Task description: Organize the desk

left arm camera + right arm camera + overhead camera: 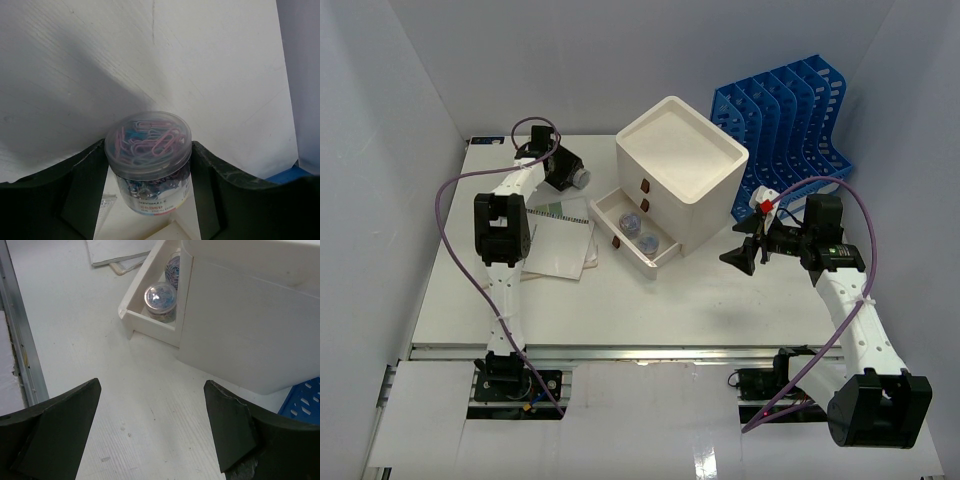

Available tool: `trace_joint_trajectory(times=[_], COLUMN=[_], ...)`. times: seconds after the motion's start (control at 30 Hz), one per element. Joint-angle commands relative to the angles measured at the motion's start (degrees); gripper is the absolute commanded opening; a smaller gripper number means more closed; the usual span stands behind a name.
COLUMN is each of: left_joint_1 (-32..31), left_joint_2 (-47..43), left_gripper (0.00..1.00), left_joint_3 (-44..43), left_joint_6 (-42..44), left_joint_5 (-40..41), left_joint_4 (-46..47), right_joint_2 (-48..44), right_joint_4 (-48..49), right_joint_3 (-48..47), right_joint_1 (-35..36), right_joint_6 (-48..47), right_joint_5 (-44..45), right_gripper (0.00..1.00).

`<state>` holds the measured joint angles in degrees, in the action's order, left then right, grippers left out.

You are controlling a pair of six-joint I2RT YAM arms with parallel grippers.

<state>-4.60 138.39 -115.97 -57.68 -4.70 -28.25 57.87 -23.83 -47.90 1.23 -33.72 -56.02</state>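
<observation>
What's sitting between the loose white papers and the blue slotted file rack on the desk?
The white cube-shaped three-drawer box, its bottom drawer pulled open with two clear jars inside. The top view shows it.

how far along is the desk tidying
Done: two paper clip jars sit in the open drawer. In hand: the left gripper grips a third paper clip jar. Left: stowing it, the loose papers on the desk, and closing the drawer.

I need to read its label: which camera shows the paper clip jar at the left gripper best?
Left wrist: the paper clip jar sits close and centred. Top external shows it tiny; right wrist misses it.
</observation>
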Motion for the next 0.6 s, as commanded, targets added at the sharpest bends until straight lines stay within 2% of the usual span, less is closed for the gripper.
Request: trace_joint_trajectory(times=[0.0,0.07,0.2,0.27,0.43,0.57], left_joint_1=[0.12,0.05,-0.47,-1.15,-4.07,-7.51], left_joint_2=[-3.31,-5.40,-13.24,-18.53,-34.34,-43.52], left_gripper=[0.61,0.45,0.27,0.17,0.13,0.13], left_joint_3=[1.15,2.27,6.44,12.41,27.80,41.38], left_joint_6=[3.50,6.63,12.63,16.22,23.47,27.55], left_joint_5=[-0.11,0.44,2.19,3.60,5.27,1.13], left_joint_4=[-0.97,-0.13,4.67,8.82,22.18,31.06], right_joint_2=[-0.28,-0.14,-0.11,-0.02,0.15,0.28], right_joint_4=[-0.06,-0.05,0.02,-0.05,0.02,0.02], right_joint_3=[-0.80,-0.81,-0.79,-0.70,-0.62,-0.62], right_joint_1=[-0.18,-0.18,-0.18,-0.18,-0.18,-0.22], right_joint_6=[-0.99,-1.06,-1.08,-1.10,-1.17,-1.17], right_joint_5=[-0.31,-0.25,-0.14,-0.22,-0.23,-0.27], right_gripper=[0.90,0.90,0.90,0.90,0.90,0.90])
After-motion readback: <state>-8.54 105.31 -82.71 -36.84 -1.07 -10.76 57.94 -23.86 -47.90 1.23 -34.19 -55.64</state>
